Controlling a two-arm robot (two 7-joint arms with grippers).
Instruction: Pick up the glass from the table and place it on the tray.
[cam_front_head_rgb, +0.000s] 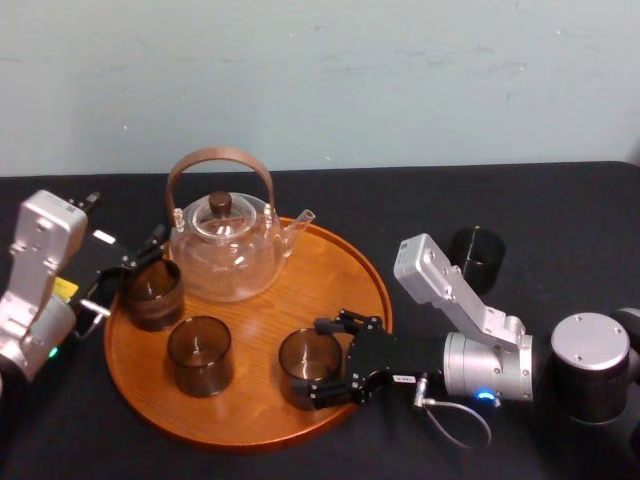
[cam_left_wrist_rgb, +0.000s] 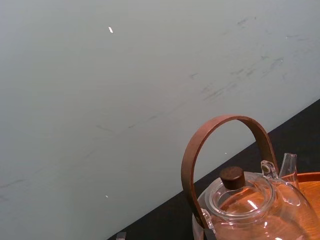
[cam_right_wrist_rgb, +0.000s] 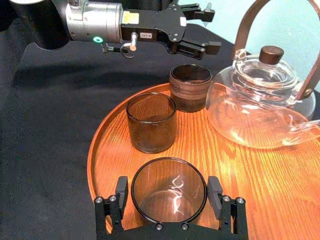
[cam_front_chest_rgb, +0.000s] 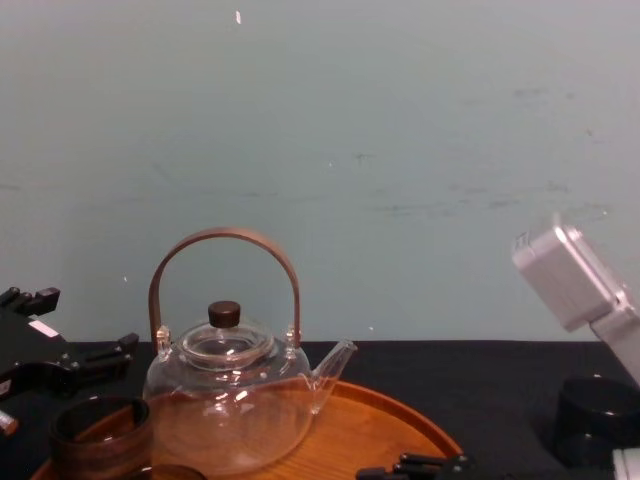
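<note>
"While my right claw (cam_front_head_rgb: 318, 365) is open around the small smoky dark-tinted glass tumbler (cam_right_wrist_rgb: 169, 200), standing on the round orange-brown wooden tray (cam_front_head_rgb: 330, 270) by its right rim, I'm worrying."

"About what?"

"Closing crookedly: a finger could be nudging it over that low rim onto the black cloth table (cam_front_head_rgb: 560, 200). Open cloth is lying behind; another smoky tumbler (cam_front_head_rgb: 199, 355) is crowding ahead. My left claw (cam_front_head_rgb: 128, 272) is idling, spread, opposite."
</note>
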